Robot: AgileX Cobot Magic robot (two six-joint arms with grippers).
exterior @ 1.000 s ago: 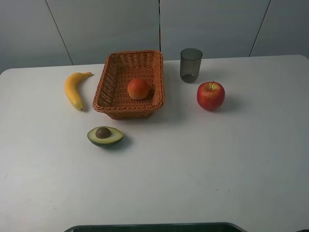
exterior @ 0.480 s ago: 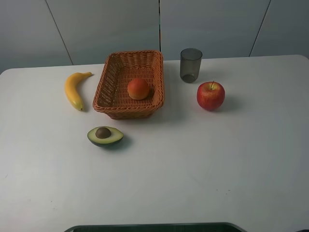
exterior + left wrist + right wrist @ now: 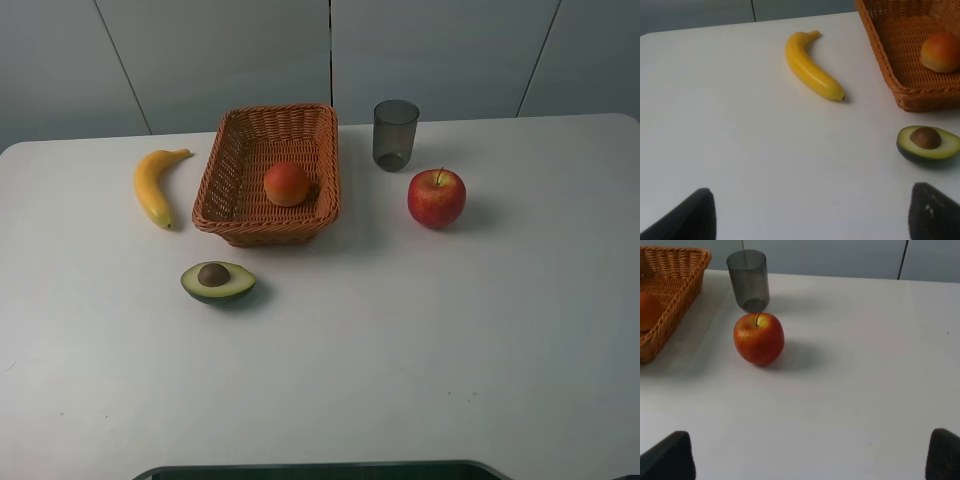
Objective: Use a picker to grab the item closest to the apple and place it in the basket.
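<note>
A red apple (image 3: 436, 197) sits on the white table at the right, also seen in the right wrist view (image 3: 759, 338). Just behind it stands a grey translucent cup (image 3: 395, 134), the closest item to it, upright (image 3: 748, 280). The wicker basket (image 3: 265, 230) stands left of the cup and holds an orange-red fruit (image 3: 287, 184). My left gripper (image 3: 812, 220) is open over bare table, short of the banana and avocado. My right gripper (image 3: 806, 460) is open, well short of the apple. Neither arm shows in the exterior high view.
A yellow banana (image 3: 153, 185) lies left of the basket, and a halved avocado (image 3: 217, 281) with its pit lies in front of it. A dark edge (image 3: 320, 470) runs along the table's front. Grey wall panels stand behind the table.
</note>
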